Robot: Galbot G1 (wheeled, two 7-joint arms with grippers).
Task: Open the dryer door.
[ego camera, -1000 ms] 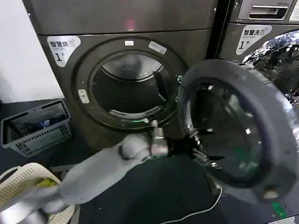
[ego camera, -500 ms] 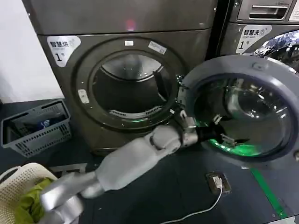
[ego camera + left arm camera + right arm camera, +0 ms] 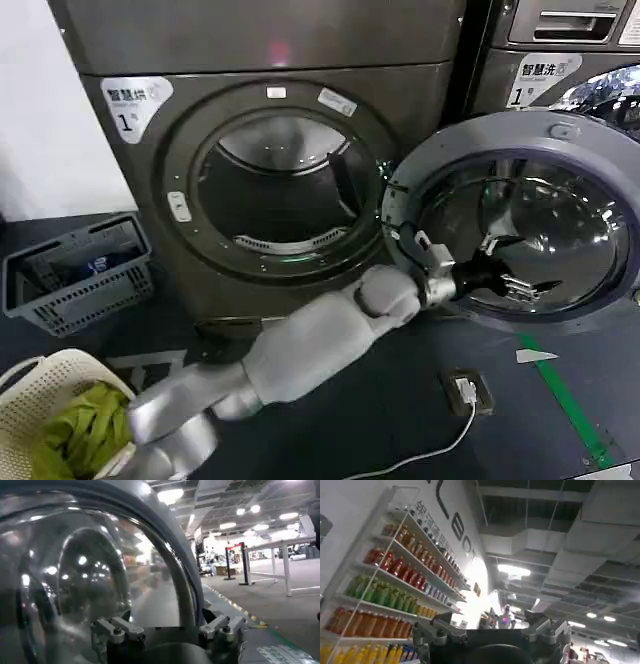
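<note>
The dryer door [image 3: 470, 140] stands swung wide to the right of the drum opening [image 3: 275, 190], its grey inner face and bowl glass [image 3: 560, 230] turned toward me. My left arm reaches across from the lower left. Its gripper [image 3: 515, 275] is open, right in front of the lower part of the glass, holding nothing. In the left wrist view the glass [image 3: 75, 570] and its grey rim [image 3: 170, 545] curve close ahead of the left gripper [image 3: 167, 625]. The right gripper [image 3: 490, 630] is parked away from the dryer, pointing up toward a bottle shelf and the ceiling, its jaws spread.
A grey basket [image 3: 80, 275] sits on the floor left of the dryer. A cream basket [image 3: 70, 425] with green cloth is at the lower left. A white cable and plug [image 3: 465, 385] lie under the door, beside green floor tape [image 3: 565, 395]. A second machine [image 3: 560, 60] stands to the right.
The door has swung further right and now faces me more flatly. My left arm has stretched rightward with it, the gripper staying at the glass.
</note>
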